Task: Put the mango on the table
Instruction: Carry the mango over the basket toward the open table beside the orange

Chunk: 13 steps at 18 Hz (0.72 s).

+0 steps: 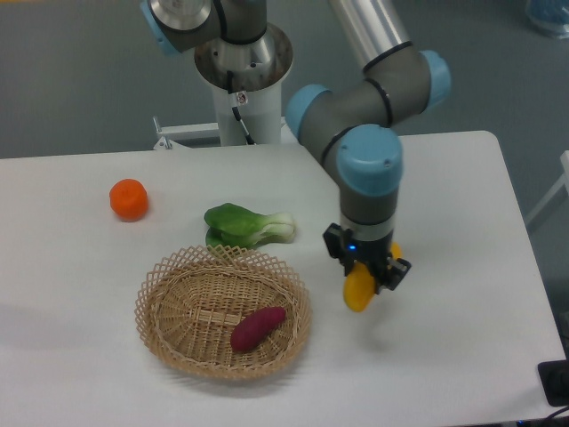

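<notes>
This looks like a robotics lab or test room, not a home or kitchen. An industrial arm (373, 98) in grey with blue joint caps stands on a white pedestal (242, 89) bolted behind a plain white desk (462, 356) with rounded corners. The floor (71, 80) around it is bare grey, without furniture or decor. The items on the desk read as staged test props: a wicker basket (169, 307) holding a sweet potato (258, 328), a tangerine (129, 199) set well apart, and a bok choy (247, 224) right by the basket.
</notes>
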Available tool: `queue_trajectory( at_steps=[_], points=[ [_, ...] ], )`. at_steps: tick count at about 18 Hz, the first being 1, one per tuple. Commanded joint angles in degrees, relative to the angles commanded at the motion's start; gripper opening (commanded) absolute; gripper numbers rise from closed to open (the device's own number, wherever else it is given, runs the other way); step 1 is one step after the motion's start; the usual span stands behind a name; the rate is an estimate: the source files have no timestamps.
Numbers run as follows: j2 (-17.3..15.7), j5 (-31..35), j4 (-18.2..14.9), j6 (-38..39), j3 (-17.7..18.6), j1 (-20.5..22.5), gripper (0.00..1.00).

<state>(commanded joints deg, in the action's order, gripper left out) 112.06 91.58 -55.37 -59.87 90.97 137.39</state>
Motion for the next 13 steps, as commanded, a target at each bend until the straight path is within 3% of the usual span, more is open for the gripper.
queue_trajectory(
  at_steps=[5,9,13],
  points=[
    [0.09,-0.17,0.35,2.81,-1.59,-6.85,0.47],
    [0.18,-0.17,3.42,6.24,-2.20,-13.09,0.48],
    [0.09,0.00,3.60,6.69,-2.29,-18.28,0.48]
  ],
)
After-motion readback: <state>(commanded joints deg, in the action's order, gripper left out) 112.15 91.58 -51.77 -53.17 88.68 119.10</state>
